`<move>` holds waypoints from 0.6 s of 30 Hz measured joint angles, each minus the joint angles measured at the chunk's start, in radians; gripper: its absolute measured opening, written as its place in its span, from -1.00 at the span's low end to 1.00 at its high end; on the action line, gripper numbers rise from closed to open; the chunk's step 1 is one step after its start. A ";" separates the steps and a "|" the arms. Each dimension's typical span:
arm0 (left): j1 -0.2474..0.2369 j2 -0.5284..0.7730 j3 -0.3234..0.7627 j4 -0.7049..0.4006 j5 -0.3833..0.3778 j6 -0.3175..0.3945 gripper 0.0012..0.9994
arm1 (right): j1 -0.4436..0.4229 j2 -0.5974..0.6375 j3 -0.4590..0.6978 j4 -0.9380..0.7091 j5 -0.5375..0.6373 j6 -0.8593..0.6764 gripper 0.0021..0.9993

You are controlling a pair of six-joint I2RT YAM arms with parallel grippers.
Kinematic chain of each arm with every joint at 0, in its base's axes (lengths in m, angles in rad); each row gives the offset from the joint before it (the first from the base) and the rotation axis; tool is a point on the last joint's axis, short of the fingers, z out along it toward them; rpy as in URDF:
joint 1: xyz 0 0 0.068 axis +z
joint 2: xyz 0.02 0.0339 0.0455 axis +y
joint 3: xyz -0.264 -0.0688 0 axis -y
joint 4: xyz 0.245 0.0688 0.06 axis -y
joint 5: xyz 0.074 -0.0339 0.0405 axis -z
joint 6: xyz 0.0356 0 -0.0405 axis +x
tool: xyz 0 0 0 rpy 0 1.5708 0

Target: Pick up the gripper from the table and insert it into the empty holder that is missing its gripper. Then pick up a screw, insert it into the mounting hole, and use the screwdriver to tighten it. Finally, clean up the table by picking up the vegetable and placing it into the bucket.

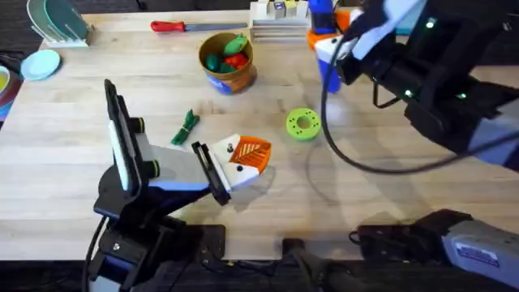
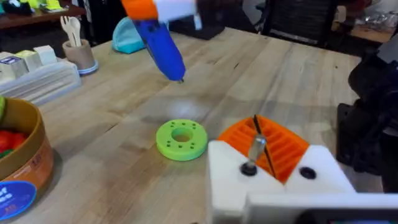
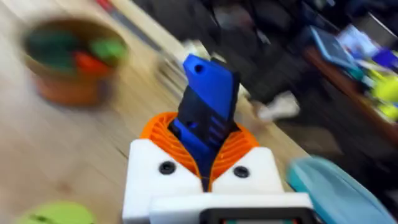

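Note:
My left gripper rests low over the table centre, its orange ribbed pads shut together in the white holder. A silver screw stands upright in one mounting hole of that holder. My right gripper hovers at the back, shut on the blue screwdriver, which points down with its tip in the air, apart from the screw. The handle also shows between my right fingers. The dark green vegetable lies on the table left of my left gripper. The orange-yellow bucket stands behind it.
A flat green disc lies between the two grippers. A red-handled tool lies along the back edge. The bucket holds red and green toys. A black cable loops across the right of the table. Dishes stand at the far left.

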 joint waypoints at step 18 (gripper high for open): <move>0.000 0.000 0.000 0.000 0.000 0.000 -0.99 | -0.072 0.431 0.001 -0.039 0.400 -0.801 -0.97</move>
